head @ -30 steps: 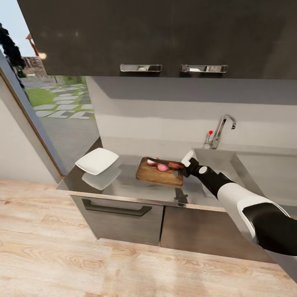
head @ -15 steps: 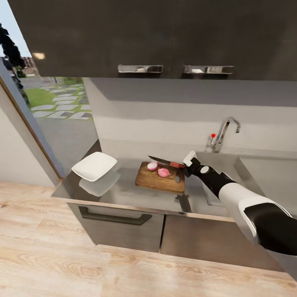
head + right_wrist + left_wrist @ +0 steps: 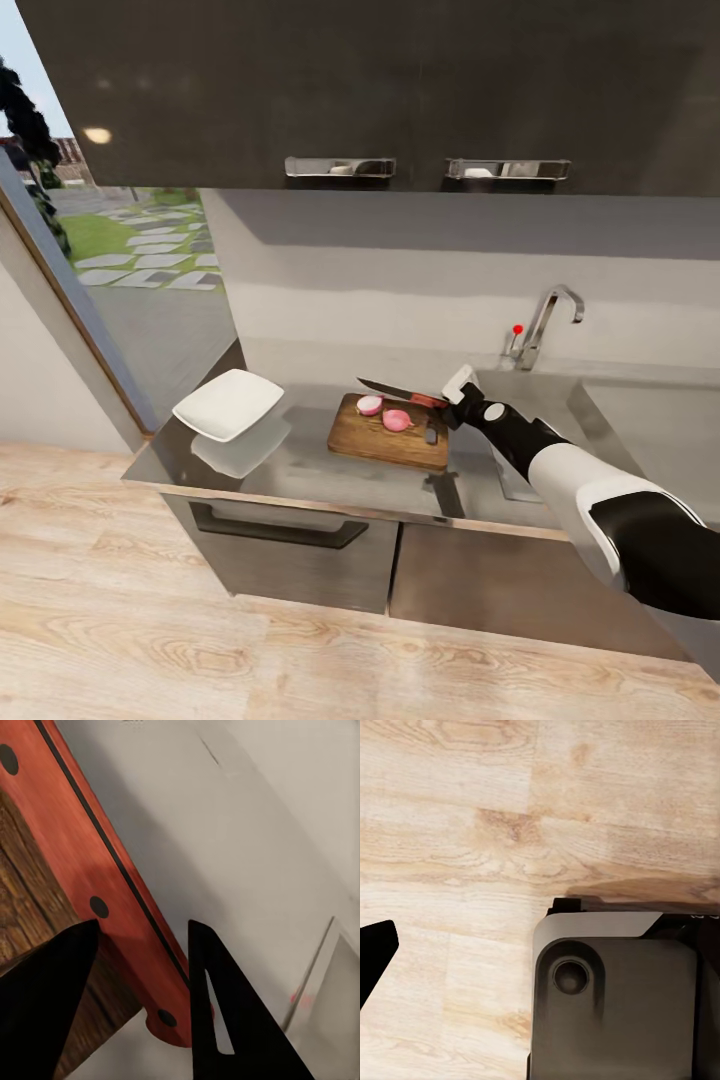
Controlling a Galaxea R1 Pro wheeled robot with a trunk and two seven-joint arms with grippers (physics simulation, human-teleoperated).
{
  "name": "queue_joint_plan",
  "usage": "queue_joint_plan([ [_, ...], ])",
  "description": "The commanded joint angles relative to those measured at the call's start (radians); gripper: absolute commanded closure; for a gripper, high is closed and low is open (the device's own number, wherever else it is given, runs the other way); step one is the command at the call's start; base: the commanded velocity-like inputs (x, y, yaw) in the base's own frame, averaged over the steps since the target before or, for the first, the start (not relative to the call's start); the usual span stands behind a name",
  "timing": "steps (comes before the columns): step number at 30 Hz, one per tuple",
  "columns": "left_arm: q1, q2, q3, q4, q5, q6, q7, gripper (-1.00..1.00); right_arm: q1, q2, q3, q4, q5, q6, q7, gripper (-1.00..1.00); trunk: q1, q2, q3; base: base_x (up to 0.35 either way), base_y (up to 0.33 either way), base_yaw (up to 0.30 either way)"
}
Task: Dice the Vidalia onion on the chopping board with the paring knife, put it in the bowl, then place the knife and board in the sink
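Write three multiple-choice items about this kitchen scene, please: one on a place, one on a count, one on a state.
1. Where is the bowl?
A. in the sink
B. on the countertop, left of the chopping board
C. on the floor

2. How many pink onion pieces lie on the chopping board?
A. two
B. five
C. none

3. What is the paring knife's state?
A. lying in the sink
B. lying flat on the bowl
C. held in the right gripper

Answers:
1. B: it sits at the countertop's left end.
2. A: two onion pieces show.
3. C: the right gripper's fingers flank the red handle of the paring knife.
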Motion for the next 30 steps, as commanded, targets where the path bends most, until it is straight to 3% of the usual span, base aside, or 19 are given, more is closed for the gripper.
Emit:
queue_joint_plan([
  [1,-0.002,-0.001,-0.009,0.005,0.010,-0.007,0.001,-1.00,-0.001,0.000,-0.003,0.000,0.011,-0.004,0.003,1.00,0.000,-0.002,-0.002,0.000,0.000,0.000],
  [30,-0.002,-0.001,-0.009,0.005,0.011,-0.007,0.001,-1.00,-0.001,0.003,-0.003,0.002,0.011,-0.002,0.003,1.00,0.000,-0.002,-0.040,0.000,0.000,0.000],
])
